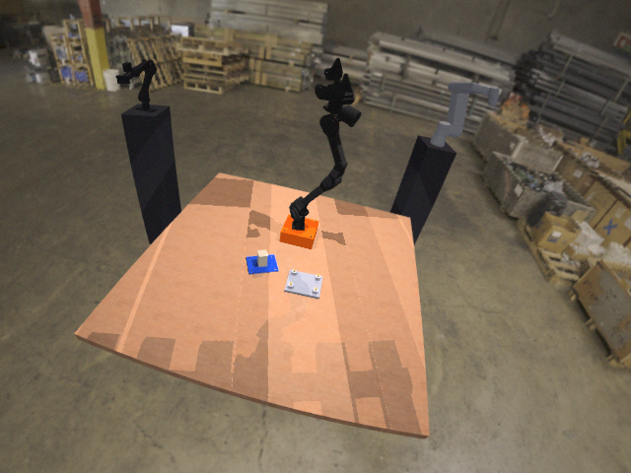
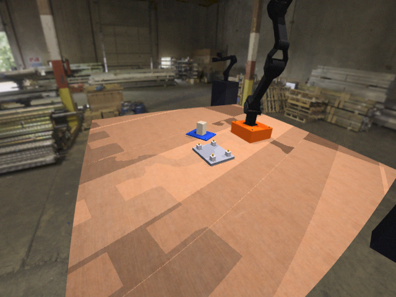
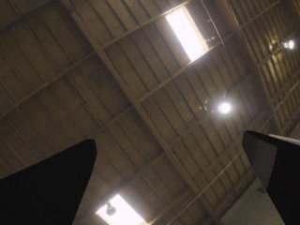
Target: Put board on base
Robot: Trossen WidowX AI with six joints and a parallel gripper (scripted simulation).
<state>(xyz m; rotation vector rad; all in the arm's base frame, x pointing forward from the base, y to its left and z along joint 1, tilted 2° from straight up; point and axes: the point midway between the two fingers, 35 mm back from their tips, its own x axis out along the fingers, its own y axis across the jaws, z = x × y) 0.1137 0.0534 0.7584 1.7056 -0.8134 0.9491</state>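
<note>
- You are working in a big warehouse with a concrete floor, timber and metal stock piled along the walls.
- Your wooden desk carries one board and one base.
- Two dark pillars stand beyond its edges in the top view, each bearing one idle-looking arm: one black, one grey.
- Your single working arm rises from one orange block, reaching high and away from the job.
- Your pincer is spread wide with nothing in it; its two fingers frame only ceiling in the wrist view.
- The grey base lies flat, its four posts up, one near each corner.
- The blue board lies flat on the desk just beside the base, on the arm's right, handle up. From your pincer it is far down and out in front of the arm's foot, so your next move should be a long swing over and down. Its long side looks slightly turned from the base's, so you will probably need a small twist before lowering.
- One pale handle stands upright on the board, the natural place to grip.
- Four gold pins top the posts, all bare; the corner holes are too small to count surely.
</note>
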